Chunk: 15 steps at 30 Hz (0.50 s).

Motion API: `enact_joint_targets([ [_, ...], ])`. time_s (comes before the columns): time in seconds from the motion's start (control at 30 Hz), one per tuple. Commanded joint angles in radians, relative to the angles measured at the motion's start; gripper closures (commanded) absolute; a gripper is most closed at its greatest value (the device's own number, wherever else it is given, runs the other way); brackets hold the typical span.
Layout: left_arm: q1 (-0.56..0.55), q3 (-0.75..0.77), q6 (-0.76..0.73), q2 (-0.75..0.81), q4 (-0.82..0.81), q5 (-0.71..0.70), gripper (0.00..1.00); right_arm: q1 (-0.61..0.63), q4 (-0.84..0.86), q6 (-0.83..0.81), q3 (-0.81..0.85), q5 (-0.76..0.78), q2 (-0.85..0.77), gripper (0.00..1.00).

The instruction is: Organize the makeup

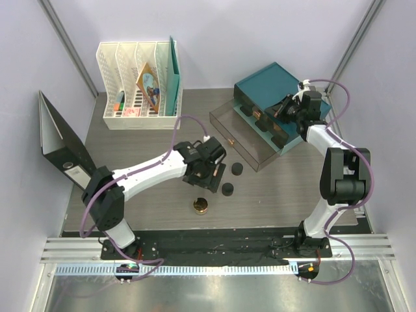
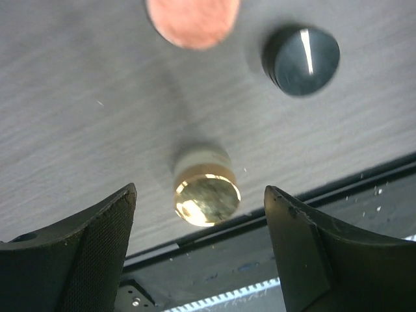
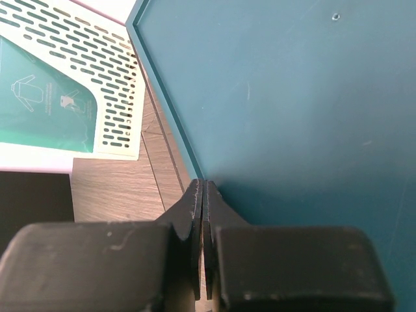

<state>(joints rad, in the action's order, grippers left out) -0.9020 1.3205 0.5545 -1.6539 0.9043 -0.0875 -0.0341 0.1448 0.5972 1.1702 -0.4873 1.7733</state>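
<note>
A gold jar (image 1: 201,206) stands on the table near the front edge. In the left wrist view the gold jar (image 2: 207,198) sits ahead, between my fingertips but beyond them. My left gripper (image 1: 203,175) (image 2: 200,253) is open, empty, and above the table. A coral round compact (image 2: 193,23) and a black pot (image 2: 301,58) lie farther off. Two black pots (image 1: 237,169) (image 1: 227,190) sit right of the left gripper. My right gripper (image 1: 281,108) (image 3: 203,195) is shut and empty over the teal box (image 1: 273,88) (image 3: 292,97). The bottles and tubes cannot be made out.
A clear drawer (image 1: 244,136) is pulled out of the teal box toward the table's middle. A white file rack (image 1: 140,84) (image 3: 78,78) stands at the back left. A black binder (image 1: 58,146) leans at the left edge. A metal rail (image 1: 214,250) runs along the front.
</note>
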Motion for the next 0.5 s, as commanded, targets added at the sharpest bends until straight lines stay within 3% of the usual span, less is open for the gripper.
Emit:
enact_joint_targets([
  [0.0, -0.063, -0.026, 0.024, -0.001, 0.054, -0.005, 0.2, 0.007, -0.438, -0.086, -0.144, 0.107, 0.109, 0.96],
  [0.47, -0.107, -0.138, 0.114, -0.125, -0.062, 0.009, 0.21, 0.008, -0.421, -0.08, -0.178, 0.087, 0.098, 0.96],
])
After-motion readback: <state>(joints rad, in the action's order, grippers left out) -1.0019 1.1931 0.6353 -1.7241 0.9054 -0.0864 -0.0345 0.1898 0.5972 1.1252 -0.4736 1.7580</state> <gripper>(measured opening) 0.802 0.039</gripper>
